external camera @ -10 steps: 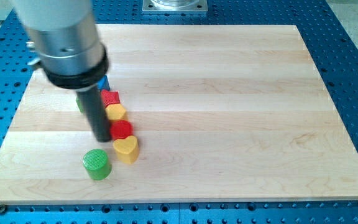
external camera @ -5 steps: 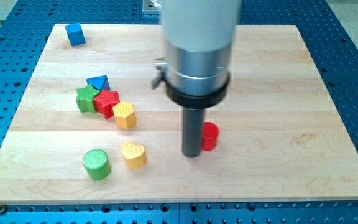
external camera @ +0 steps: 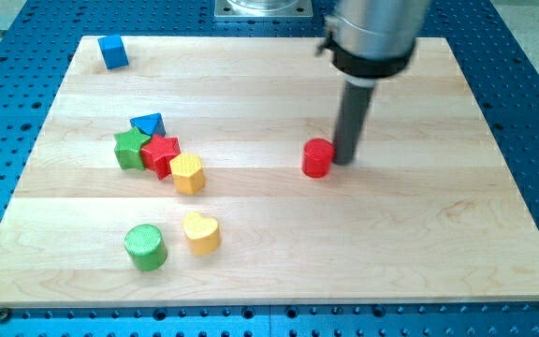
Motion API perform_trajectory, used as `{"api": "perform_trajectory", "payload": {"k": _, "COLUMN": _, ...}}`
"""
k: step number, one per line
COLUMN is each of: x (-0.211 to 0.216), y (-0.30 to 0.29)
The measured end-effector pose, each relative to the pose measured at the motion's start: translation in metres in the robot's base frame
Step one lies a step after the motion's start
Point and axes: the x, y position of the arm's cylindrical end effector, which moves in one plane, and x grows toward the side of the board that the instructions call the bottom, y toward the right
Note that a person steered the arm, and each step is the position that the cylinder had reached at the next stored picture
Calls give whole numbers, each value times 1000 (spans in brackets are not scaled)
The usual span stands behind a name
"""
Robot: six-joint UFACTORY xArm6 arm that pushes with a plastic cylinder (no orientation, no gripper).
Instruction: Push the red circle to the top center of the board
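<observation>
The big wooden board (external camera: 279, 253) lies flat in front of us, and most of it is bare. Our arm (external camera: 374, 33) comes down from the view's top right, and it has no fingers at all, so nothing is held; it ends in a dark rod that can only push.

The red circle (external camera: 317, 158) sits near the middle of the board, a bit toward the view's right. Our tip (external camera: 344, 160) rests just beside it on the view's right, touching it or almost touching it. We cannot tell which.

Now we need the red circle to go up to the top middle. From where we are, a push would send it sideways to the view's left. So we think we should slide around to the side of the circle nearest the view's bottom, a little to its right, and then push up slowly, right through its middle, so it does not roll off our tip.

Far off at the view's left sit the green circle (external camera: 145, 247), yellow heart (external camera: 201, 231), yellow hexagon (external camera: 187, 173), red star (external camera: 161, 153), green star (external camera: 130, 148), blue triangle (external camera: 147, 124) and blue cube (external camera: 112, 51). They are not in our way.
</observation>
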Motion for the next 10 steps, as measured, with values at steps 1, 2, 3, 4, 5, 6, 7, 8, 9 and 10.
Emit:
{"api": "perform_trajectory", "payload": {"k": 1, "x": 27, "y": 21}}
{"api": "perform_trajectory", "payload": {"k": 2, "x": 61, "y": 48}}
{"api": "perform_trajectory", "payload": {"k": 3, "x": 42, "y": -13}}
{"api": "perform_trajectory", "payload": {"k": 4, "x": -17, "y": -32}}
{"api": "perform_trajectory", "payload": {"k": 5, "x": 5, "y": -28}}
{"api": "perform_trajectory", "payload": {"k": 6, "x": 6, "y": -61}}
{"api": "perform_trajectory", "payload": {"k": 7, "x": -65, "y": -68}}
{"api": "perform_trajectory", "payload": {"k": 8, "x": -80, "y": -68}}
{"api": "perform_trajectory", "payload": {"k": 9, "x": -42, "y": -93}}
{"api": "perform_trajectory", "payload": {"k": 10, "x": -80, "y": -123}}
